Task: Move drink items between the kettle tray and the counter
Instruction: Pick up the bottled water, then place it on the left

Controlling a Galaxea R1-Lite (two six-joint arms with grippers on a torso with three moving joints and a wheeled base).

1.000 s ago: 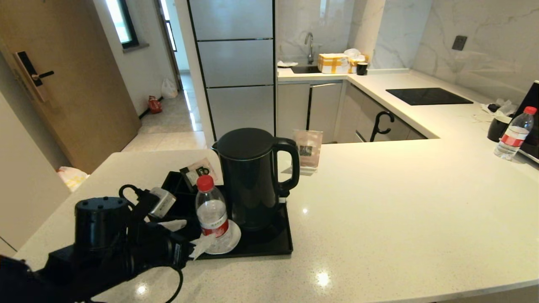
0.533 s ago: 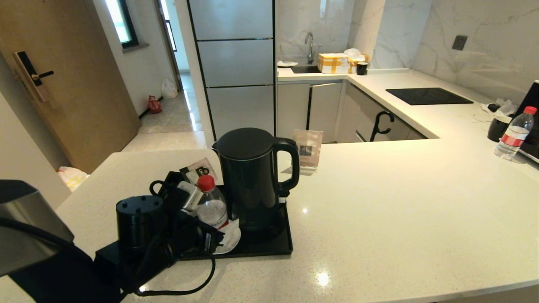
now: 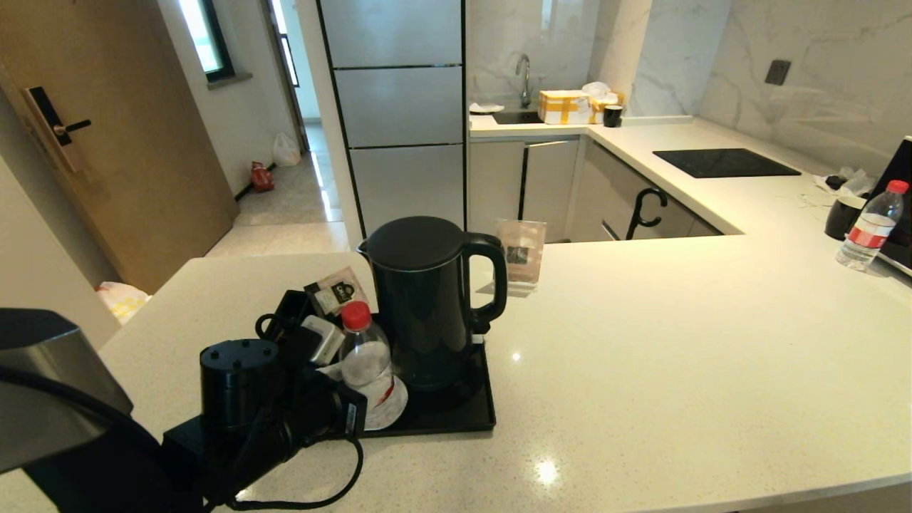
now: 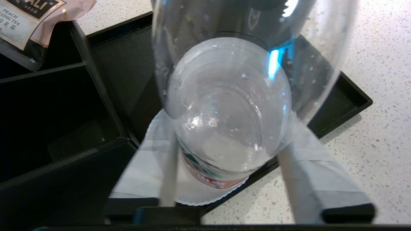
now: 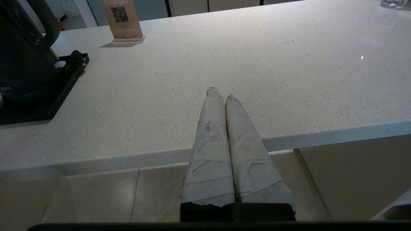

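Note:
A small clear water bottle [image 3: 365, 363] with a red cap stands on the white coaster [image 3: 394, 407] at the front left of the black kettle tray [image 3: 456, 420]. It stands about upright, with the tall black kettle [image 3: 424, 306] beside it. My left gripper [image 3: 349, 385] reaches in from the near left. In the left wrist view its taped fingers [image 4: 301, 170] press both sides of the bottle [image 4: 224, 106], low on the body above the coaster [image 4: 192, 199]. My right gripper [image 5: 220, 93] hangs shut and empty at the counter's [image 3: 641, 356] near edge, off to the right of the tray [image 5: 64, 86].
Tea sachets [image 3: 335, 288] lie in the black compartmented box [image 4: 48, 106] behind the bottle. A QR sign [image 3: 521, 253] stands behind the kettle. At the far right are a second bottle [image 3: 869, 226] and a black cup [image 3: 844, 216]. The hob panel [image 3: 723, 162] lies at the back.
My left arm has moved in from the near left to the bottle. Its fingers have closed in on the bottle's sides. The bottle still stands about upright.

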